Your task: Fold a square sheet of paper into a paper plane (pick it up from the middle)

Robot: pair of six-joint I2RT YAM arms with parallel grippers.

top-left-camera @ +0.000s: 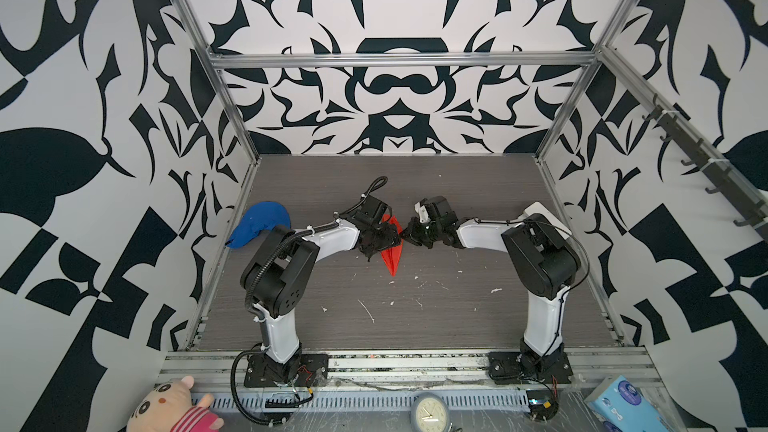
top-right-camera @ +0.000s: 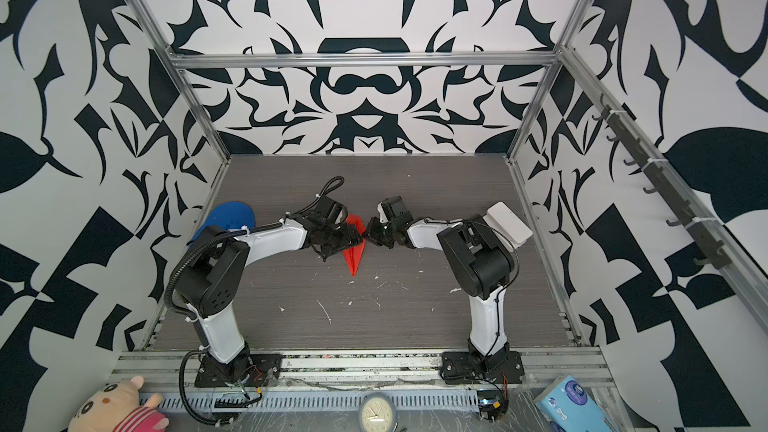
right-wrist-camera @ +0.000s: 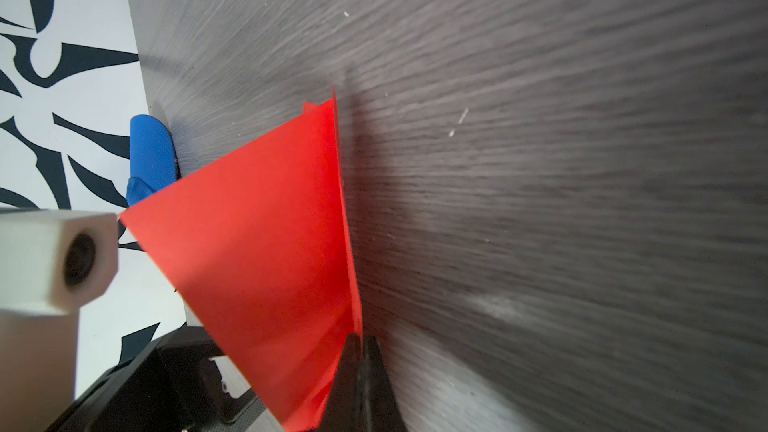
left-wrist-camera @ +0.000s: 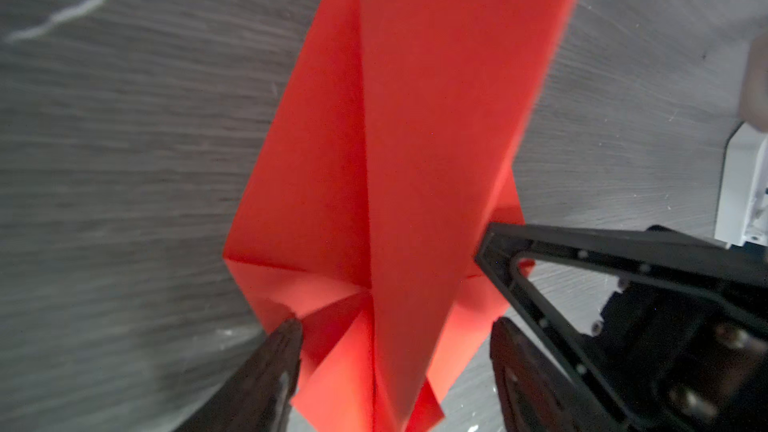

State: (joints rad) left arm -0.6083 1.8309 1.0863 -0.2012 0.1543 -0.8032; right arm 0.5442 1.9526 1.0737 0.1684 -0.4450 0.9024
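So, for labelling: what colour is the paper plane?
The paper plane is bright red, clearest in the left wrist view.

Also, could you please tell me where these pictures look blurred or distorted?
Left wrist view: the dark wood-grain tabletop streaks with blur, and the bright red folded paper plane goes soft at its far edge. Right wrist view: the white block is out of focus. Both top views: sharp throughout.

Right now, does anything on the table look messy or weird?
Yes. The dark table is scuffed: white scratches and flecks lie just beyond the paper plane tip. A crumpled blue cloth is bunched at the table's left edge. The plane itself looks tidy, pinched by the right end effector.
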